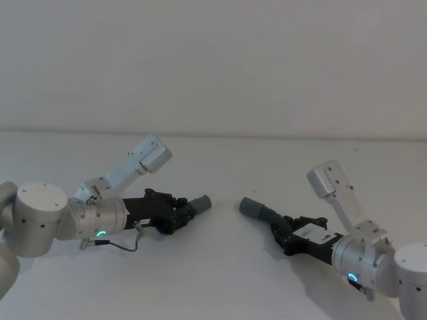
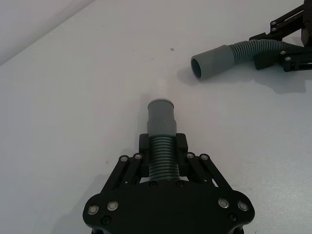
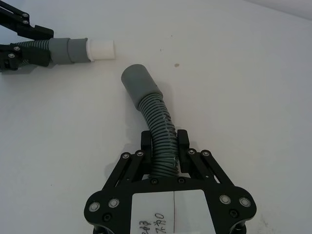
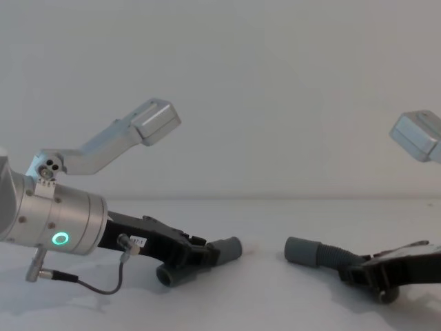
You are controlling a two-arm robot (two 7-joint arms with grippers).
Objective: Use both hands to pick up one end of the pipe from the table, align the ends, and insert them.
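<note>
The left claw is squeezing the left pipe piece by its ribs, and the right claw is squeezing the right pipe piece. Both pieces are hanging low over the table, maybe touching it. Lining up looks like the step now. In the head view, the left piece is pointing to 2 o'clock and the right to 10 o'clock, well apart. Next they need turning to face each other.
</note>
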